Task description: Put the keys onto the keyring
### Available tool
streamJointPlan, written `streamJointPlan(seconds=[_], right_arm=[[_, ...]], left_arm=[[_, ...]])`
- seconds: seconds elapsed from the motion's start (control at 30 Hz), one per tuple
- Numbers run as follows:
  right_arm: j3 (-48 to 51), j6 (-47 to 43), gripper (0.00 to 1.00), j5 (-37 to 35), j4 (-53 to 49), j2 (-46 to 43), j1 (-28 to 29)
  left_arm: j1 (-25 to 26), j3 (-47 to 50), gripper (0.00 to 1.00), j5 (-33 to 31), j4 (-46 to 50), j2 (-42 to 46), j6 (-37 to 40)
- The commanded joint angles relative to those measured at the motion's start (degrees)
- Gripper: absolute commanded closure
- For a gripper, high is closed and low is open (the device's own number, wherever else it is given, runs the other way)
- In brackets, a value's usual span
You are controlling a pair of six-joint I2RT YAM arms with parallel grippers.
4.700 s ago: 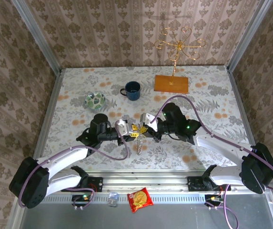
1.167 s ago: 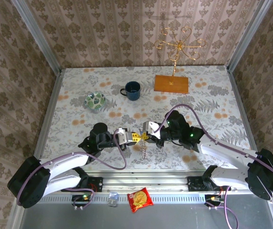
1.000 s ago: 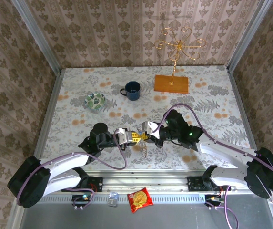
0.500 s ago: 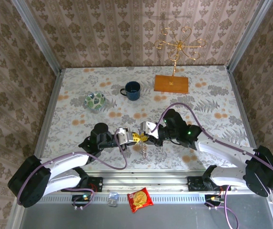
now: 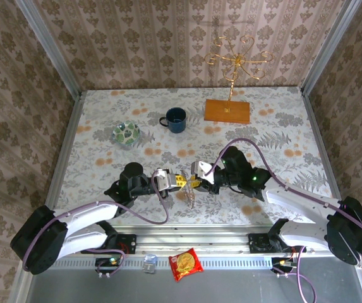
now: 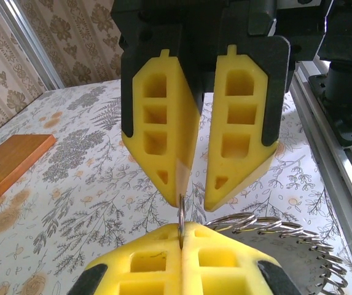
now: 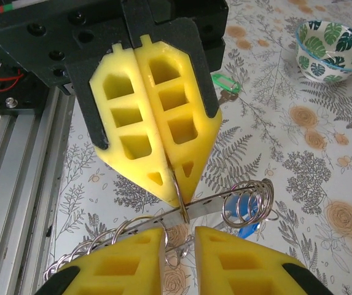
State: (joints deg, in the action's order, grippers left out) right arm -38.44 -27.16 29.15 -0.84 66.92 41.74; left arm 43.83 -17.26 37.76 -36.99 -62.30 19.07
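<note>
The keyring (image 7: 231,198) is a flat grey metal band with wire loops along its edge. It hangs between the two arms near the table's front (image 5: 190,197). My left gripper (image 5: 175,181) is shut on one thin wire loop of the ring, pinched between its yellow pads (image 6: 182,226). My right gripper (image 7: 180,233) faces it tip to tip and stands open, its pads just under the band with a clear gap between them. A blue key (image 7: 250,221) hangs among the loops at the ring's far end. A green key (image 7: 225,81) lies on the table behind the left gripper.
A blue mug (image 5: 175,119) and a green-patterned glass dish (image 5: 126,133) stand at the back left. A gold wire stand (image 5: 234,60) rises from a wooden base (image 5: 227,110) at the back right. A red snack packet (image 5: 186,264) lies on the front rail.
My right gripper has gone from shut to open and let go of the ring's loops. The left gripper has closed fully on the wire loop. Both arms have barely shifted.
</note>
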Motion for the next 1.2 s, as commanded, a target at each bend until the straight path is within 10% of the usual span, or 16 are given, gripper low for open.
streamJointPlan(seconds=[0.0,0.47,0.97,1.17], right_arm=[[-0.15,0.74,0.80,0.46,2.34,0.50,0.14],[-2.20,0.30,1.00,2.65,1.68,2.80,0.93],[-5.77,-2.77,1.00,3.04,-4.51,5.02,2.96],[-2.75,-3.20,0.84,-1.01,-3.27,1.99,2.13]], left_arm=[[0.29,0.36,1.00,1.26,-3.73,-0.36,-0.41],[0.29,0.21,1.00,2.25,-5.82,-2.03,-1.38],[0.29,-0.16,0.96,0.56,-5.50,-2.12,-1.08],[0.29,0.39,1.00,0.39,-4.94,-1.52,-0.61]])
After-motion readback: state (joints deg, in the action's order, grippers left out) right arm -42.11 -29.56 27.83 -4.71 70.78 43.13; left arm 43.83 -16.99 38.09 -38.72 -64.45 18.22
